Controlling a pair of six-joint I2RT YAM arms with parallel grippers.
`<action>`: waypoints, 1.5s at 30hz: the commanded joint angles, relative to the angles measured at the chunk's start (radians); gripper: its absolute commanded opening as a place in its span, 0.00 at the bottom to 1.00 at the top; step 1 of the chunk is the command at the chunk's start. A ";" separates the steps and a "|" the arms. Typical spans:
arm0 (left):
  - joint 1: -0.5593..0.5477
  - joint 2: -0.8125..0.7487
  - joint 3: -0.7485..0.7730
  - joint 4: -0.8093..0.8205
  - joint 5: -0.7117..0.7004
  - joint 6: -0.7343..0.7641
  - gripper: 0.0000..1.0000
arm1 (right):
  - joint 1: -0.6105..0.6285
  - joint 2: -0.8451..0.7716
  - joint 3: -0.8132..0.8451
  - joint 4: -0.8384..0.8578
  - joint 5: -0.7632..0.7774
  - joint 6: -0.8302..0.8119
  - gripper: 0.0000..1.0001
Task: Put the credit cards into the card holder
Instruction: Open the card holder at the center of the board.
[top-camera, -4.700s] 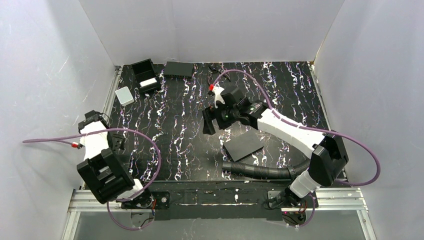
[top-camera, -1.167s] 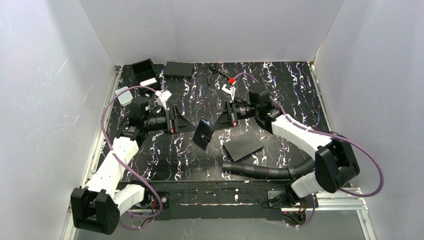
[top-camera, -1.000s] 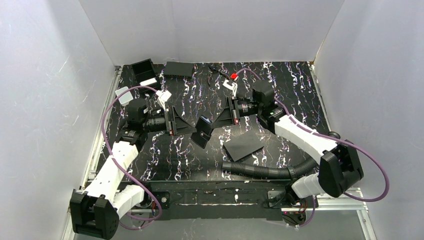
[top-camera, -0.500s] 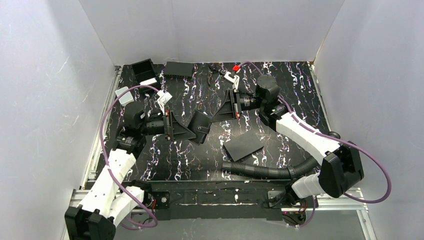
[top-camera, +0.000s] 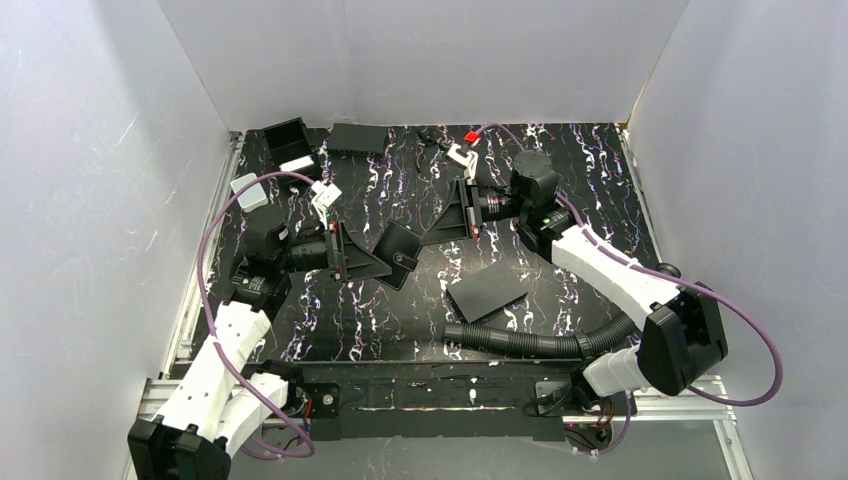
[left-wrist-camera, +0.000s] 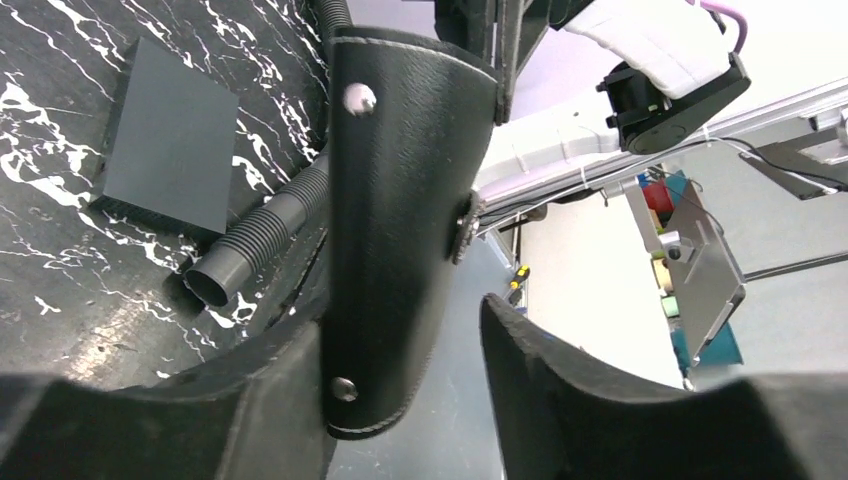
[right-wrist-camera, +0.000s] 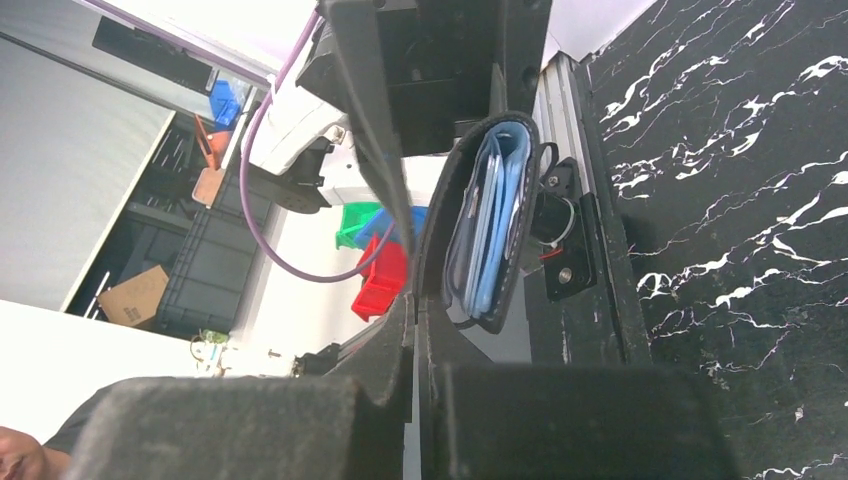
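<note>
Top view: we look down over whole table from behind, far. Wrist views: close, facing each other; all share card holder.

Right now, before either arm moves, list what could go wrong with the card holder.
1. The right pincer pinches only a thin edge of the card holder; a pull could slip it free.
2. A gap shows between the holder and one finger of the left pincer, so that grip may be loose; releasing the right could drop it.
3. The blue sleeves stand edge-on in the strapped-shut holder; pulling the strap open might let the holder slide out of the grip.
</note>
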 joint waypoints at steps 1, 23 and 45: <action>-0.005 -0.018 0.027 0.018 0.008 -0.005 0.26 | 0.006 -0.021 0.037 -0.010 -0.005 -0.044 0.03; -0.005 -0.075 0.007 0.017 -0.154 -0.126 0.07 | 0.129 -0.022 -0.118 0.267 0.443 0.091 0.48; -0.005 -0.034 0.055 0.008 -0.055 -0.138 0.17 | 0.125 0.088 -0.122 0.541 0.189 0.308 0.01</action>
